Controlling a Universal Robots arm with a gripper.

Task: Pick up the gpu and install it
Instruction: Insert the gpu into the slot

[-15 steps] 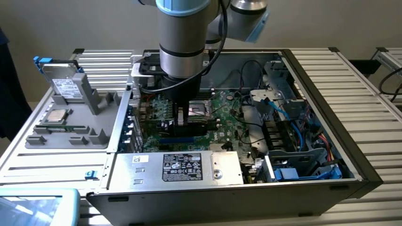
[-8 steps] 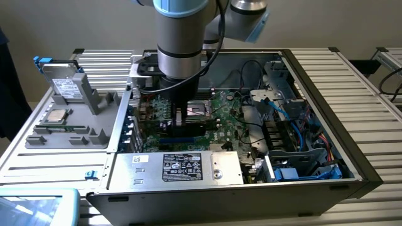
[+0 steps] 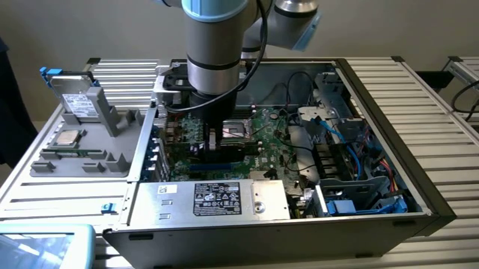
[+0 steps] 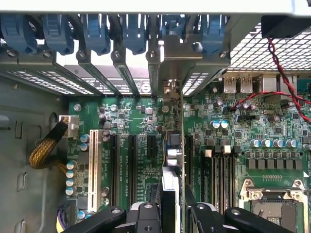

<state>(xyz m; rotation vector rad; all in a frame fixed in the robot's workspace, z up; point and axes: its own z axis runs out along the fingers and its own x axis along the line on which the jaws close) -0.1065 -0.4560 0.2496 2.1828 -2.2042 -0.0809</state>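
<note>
With our fingers point(image 4: 146, 217) clamped on the gpu point(image 4: 174, 150), upright on edge above the motherboard slots point(image 4: 132, 165), we should square its lower edge to one slot and press straight down evenly.

This looks like a robotics lab: a robot arm point(image 3: 213, 56) reaches into an opened computer case point(image 3: 224, 246) on a slatted aluminium desk point(image 3: 441, 162), with a parts fixture point(image 3: 75, 162) alongside.

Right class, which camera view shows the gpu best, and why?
The wrist view: the gpu stands edge-on, gripped in the pincer, above the motherboard slots. In the exterior view the arm hides most of it; a dark part shows below the wrist.
</note>
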